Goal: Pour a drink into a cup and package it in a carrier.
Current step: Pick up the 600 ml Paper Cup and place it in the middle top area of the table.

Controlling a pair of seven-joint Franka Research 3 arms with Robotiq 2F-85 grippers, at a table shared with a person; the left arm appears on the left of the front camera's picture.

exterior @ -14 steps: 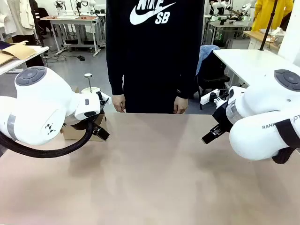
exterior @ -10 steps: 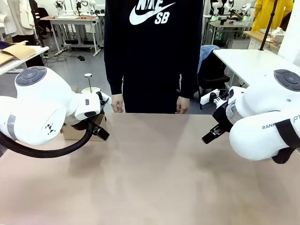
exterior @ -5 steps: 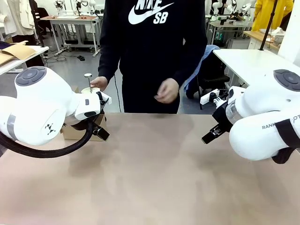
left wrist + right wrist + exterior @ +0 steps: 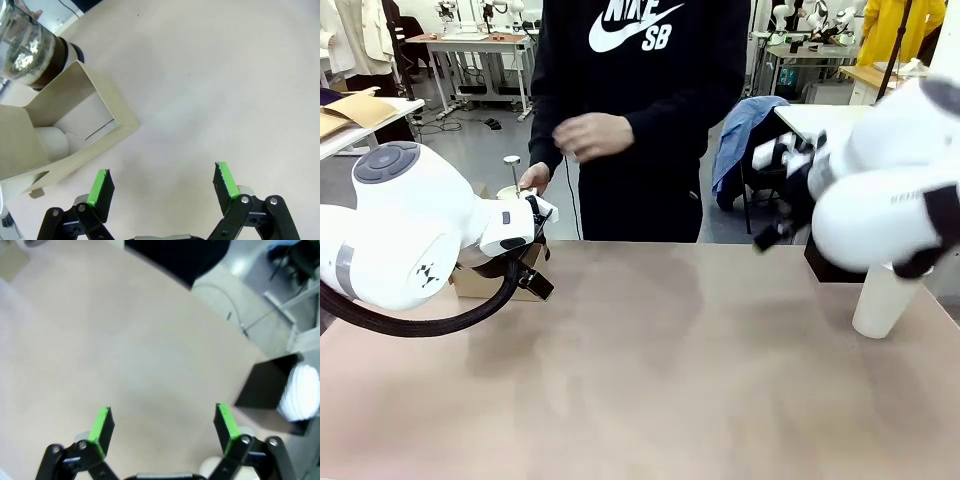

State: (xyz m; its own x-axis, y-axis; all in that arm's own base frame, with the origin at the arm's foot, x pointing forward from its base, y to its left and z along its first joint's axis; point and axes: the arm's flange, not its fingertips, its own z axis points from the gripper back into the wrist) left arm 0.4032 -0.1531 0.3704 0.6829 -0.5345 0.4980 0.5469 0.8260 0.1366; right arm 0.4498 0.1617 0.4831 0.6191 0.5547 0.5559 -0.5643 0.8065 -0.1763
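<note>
In the front view the cup (image 4: pixel 880 300) stands at the table's (image 4: pixel 650 380) right edge beside a black box (image 4: pixel 827 268), the carrier (image 4: pixel 468 284) sits behind the left arm (image 4: pixel 400 235), and a person's hand (image 4: pixel 533 178) is at the carafe (image 4: pixel 510 189). In the left wrist view the left gripper (image 4: pixel 162 182) is spread wide and empty, just beside the carrier (a white cylinder (image 4: pixel 52 142) lies inside). In the right wrist view the right gripper (image 4: pixel 162 427) is likewise released above bare table.
</note>
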